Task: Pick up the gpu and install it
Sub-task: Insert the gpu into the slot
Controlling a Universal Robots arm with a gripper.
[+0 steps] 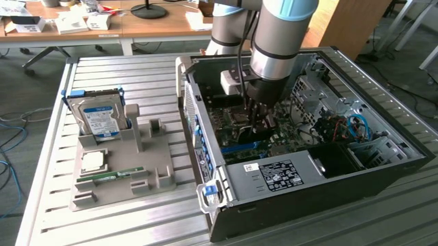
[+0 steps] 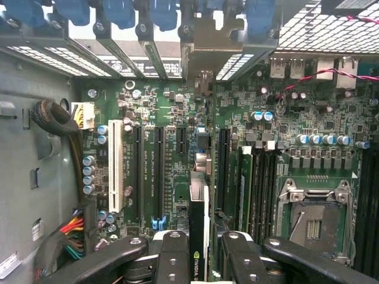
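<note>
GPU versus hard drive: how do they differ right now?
The gpu is thin and dark, clamped in the gripper over the motherboard inside the case. The hard drive is thick, silver, blue-labelled, standing in the grey holder outside it. Both stand on edge.

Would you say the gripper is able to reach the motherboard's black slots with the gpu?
Probably yes: the gripper holds the gpu edge-on over the black slots, with nothing between them.

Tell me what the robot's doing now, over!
Gripper shut on gpu, held edge-on. It hangs low over motherboard slots; seating unclear. Cable bundle off to one side, apart from it.
</note>
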